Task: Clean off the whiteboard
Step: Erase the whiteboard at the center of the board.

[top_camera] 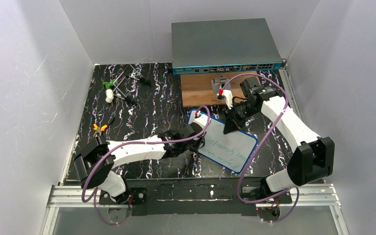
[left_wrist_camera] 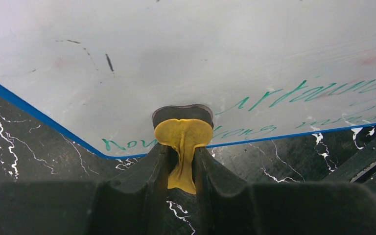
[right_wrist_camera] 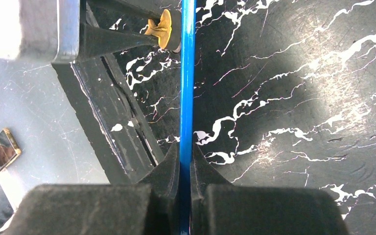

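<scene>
The whiteboard is a small white board with a blue rim, tilted on the black marbled mat, with green handwriting on its near part. My right gripper is shut on its blue rim at the far edge; that view sees the board edge-on. My left gripper is shut on a yellow eraser with a dark pad, pressed on the board near its left corner. The eraser also shows in the right wrist view.
A grey box with ports stands at the back, with a wooden board in front of it. Small tools and pliers lie at the left of the mat. White walls enclose the sides.
</scene>
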Robot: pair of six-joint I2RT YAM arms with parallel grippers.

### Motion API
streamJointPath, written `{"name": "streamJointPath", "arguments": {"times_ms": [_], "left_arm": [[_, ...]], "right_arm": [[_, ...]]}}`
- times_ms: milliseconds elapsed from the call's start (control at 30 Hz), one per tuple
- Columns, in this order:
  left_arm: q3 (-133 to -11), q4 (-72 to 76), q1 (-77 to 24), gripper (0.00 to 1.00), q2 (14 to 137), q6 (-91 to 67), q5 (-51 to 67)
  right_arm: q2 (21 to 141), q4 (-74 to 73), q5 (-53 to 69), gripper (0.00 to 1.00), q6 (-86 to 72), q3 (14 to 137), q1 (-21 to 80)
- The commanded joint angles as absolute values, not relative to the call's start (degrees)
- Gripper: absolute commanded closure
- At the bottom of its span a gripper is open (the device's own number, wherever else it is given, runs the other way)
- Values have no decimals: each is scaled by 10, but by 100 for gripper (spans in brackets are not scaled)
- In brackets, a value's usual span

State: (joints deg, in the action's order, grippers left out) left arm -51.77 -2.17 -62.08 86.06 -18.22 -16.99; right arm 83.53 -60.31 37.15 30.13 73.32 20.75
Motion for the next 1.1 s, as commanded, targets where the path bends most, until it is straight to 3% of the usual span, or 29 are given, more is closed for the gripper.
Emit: {"name": "streamJointPath", "arguments": {"times_ms": [0,333,600,800,1067], "left_arm": [[-518,10,-648,100,855,-173,-152],[-610,8,-627,100,879,-133,-176],[-556,-14,-592,100,867,-163,-185],[-498,-4,-635,100,865,-205,-182],[-543,-4,-674,100,901,-210,-193]], "right_arm": [[821,-633,412,99,324,733,217],[820,-632,411,99,324,731,217],[814,-627,411,99,324,725,217],[820,-630,413,99,325,727,216],[820,-630,412,99,324,729,216]]}}
